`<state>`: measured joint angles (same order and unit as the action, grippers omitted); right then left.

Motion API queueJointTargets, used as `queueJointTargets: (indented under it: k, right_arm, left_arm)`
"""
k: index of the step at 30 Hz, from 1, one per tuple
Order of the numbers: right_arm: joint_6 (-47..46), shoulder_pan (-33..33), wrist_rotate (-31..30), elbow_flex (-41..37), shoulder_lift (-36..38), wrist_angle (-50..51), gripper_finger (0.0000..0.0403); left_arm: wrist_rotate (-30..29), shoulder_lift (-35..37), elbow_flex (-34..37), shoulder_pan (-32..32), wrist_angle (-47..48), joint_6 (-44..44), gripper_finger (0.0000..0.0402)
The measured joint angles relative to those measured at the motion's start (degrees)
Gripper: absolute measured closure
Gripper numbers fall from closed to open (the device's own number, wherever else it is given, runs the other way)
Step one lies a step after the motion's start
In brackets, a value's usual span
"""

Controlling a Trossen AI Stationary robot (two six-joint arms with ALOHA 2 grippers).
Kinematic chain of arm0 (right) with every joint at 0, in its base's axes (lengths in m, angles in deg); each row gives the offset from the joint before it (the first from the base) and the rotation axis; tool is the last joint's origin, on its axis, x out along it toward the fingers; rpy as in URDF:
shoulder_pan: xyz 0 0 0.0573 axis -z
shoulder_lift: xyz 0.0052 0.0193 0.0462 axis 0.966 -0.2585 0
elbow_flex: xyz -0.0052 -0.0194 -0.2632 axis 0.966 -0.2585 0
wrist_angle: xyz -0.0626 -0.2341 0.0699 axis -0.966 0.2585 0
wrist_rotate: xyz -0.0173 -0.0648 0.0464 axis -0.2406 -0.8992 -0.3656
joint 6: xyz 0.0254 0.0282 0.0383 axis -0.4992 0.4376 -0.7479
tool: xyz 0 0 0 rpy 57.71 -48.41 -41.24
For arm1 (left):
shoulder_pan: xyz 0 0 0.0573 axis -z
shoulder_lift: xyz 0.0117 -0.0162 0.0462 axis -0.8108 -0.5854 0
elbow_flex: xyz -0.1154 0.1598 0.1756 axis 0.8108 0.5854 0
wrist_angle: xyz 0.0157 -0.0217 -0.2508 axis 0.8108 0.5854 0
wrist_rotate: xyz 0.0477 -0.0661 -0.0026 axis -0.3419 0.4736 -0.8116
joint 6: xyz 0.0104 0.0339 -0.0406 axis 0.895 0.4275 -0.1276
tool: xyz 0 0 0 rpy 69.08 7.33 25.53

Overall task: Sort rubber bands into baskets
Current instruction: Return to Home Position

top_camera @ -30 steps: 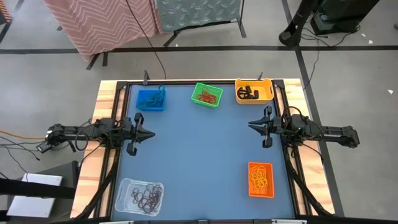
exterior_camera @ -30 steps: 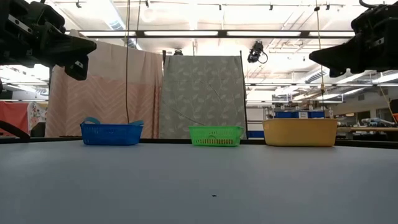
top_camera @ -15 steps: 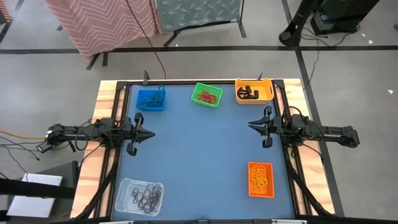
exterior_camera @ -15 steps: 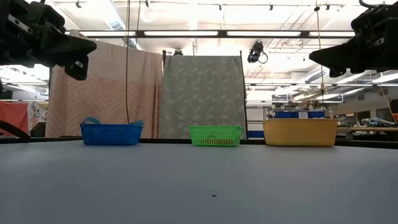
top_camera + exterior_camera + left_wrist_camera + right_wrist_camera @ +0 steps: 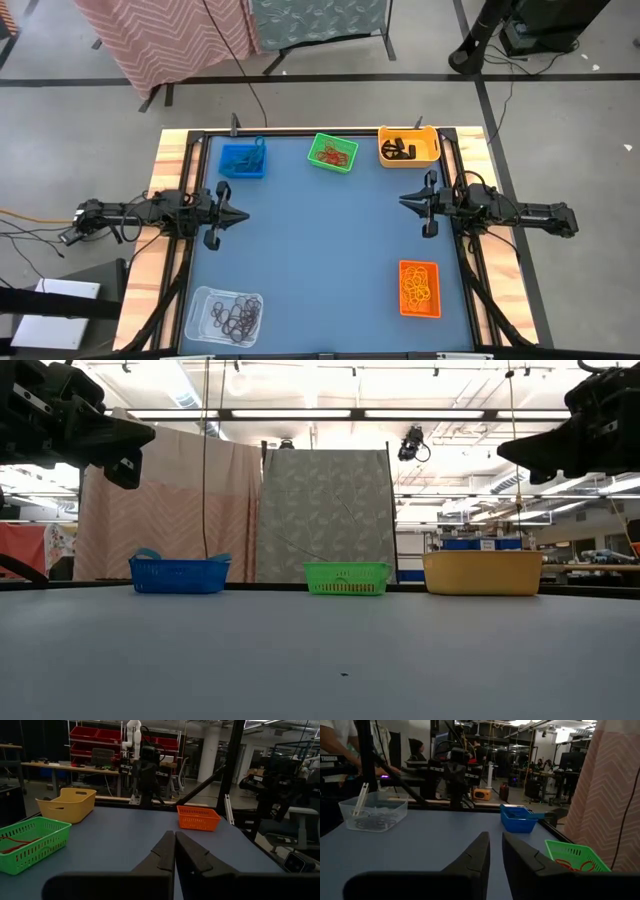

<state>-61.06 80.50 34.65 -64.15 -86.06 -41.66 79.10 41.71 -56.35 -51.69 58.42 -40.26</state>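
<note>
Five baskets stand on the blue table top: blue (image 5: 242, 160), green (image 5: 333, 153) and yellow-orange (image 5: 409, 146) along the far edge, red-orange (image 5: 420, 288) at the near right, clear white (image 5: 226, 315) at the near left. Rubber bands and solid black parts lie inside them: red ones (image 5: 331, 154) in the green basket, the black parts (image 5: 398, 150) in the yellow-orange, orange bands (image 5: 419, 287) in the red-orange, dark ones (image 5: 236, 317) in the clear basket. My left gripper (image 5: 240, 216) hovers level at the left edge, shut and empty (image 5: 175, 845). My right gripper (image 5: 405, 201) hovers level at the right edge, with a narrow empty gap between its fingers (image 5: 496, 847).
The middle of the blue table top (image 5: 320, 240) lies bare between the two grippers. Wooden rails (image 5: 160, 260) border the table at left and right. Cloth screens (image 5: 325, 510) stand beyond the far edge. A person's arm (image 5: 340, 740) shows in the room beyond the table's left side.
</note>
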Motion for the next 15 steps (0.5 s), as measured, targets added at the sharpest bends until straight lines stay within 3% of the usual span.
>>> queueJointTargets:
  k: [15]
  right_arm:
    - [0.0, 0.0, 0.0, 0.0, 0.0, 0.0, 0.0341]
  left_arm:
    - [0.0, 0.0, 0.0, 0.0, 0.0, 0.0, 0.0385]
